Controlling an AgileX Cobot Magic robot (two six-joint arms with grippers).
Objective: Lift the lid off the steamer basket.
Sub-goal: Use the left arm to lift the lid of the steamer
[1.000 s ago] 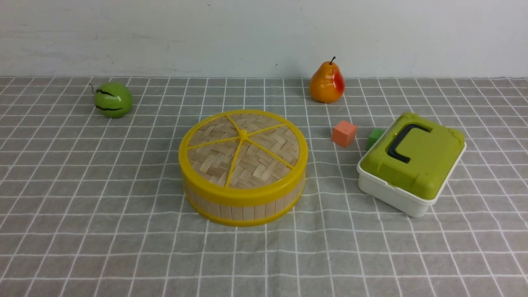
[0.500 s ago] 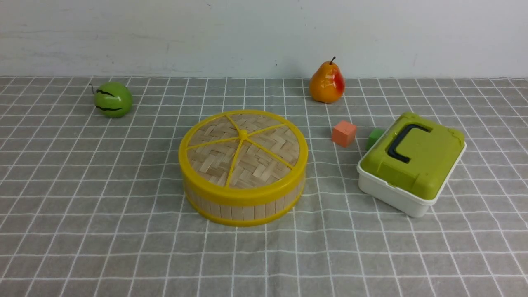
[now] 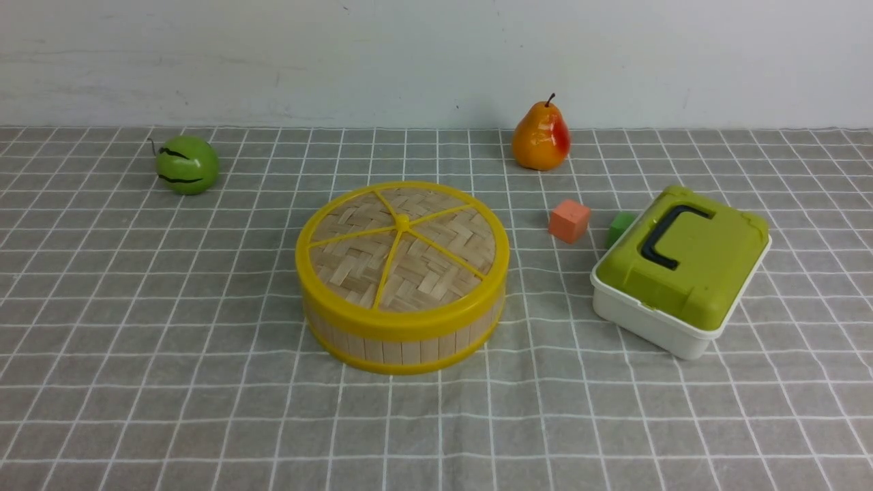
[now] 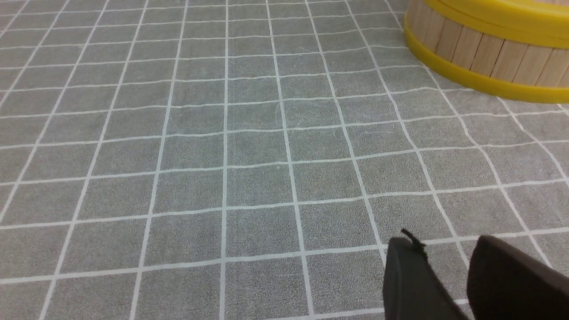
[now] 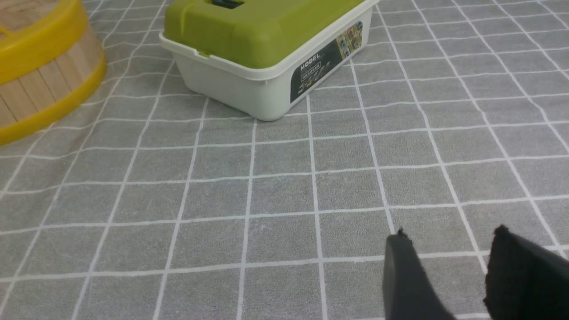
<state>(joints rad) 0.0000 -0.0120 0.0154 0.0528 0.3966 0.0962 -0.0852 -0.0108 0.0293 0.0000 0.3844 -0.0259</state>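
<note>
1. The lid (image 3: pixel 402 249) lies flat on the basket (image 3: pixel 406 337), fully seated, with its yellow rim flush all round and the knob at centre.
2. The basket stands mid-cloth (image 3: pixel 170 409), which is grey with a white grid. Nothing touches it.
3. A white box (image 3: pixel 655 320) with a green cover (image 3: pixel 689 262) and a dark handle (image 3: pixel 665 235) sits right of the basket, apart from it and skewed to the grid.
4. The orange cube (image 3: pixel 569 220) and green cube (image 3: pixel 619 227) lie further back, between basket and box. The green cube is just beside the box's far corner and partly hidden by it; cannot tell if they touch.
5. A pear (image 3: pixel 541 136) stands upright at the back near the wall (image 3: pixel 436 61), right of centre. A green fruit (image 3: pixel 186 164) with dark streaks sits back left, well apart from everything.
6. The left gripper (image 4: pixel 444 249) has two dark fingers spread, with cloth showing between them. It is empty and low over bare cloth. The basket (image 4: pixel 489 49) is well apart ahead of it, showing only its slat wall and yellow rims.
7. The right gripper (image 5: pixel 451 246) has its jaws spread and is empty, low over bare cloth. The box (image 5: pixel 249 84) is ahead of it, with a dark label (image 5: pixel 320 71) on its side. The edge of the basket (image 5: pixel 35 89) is also in view, apart from the gripper.
</note>
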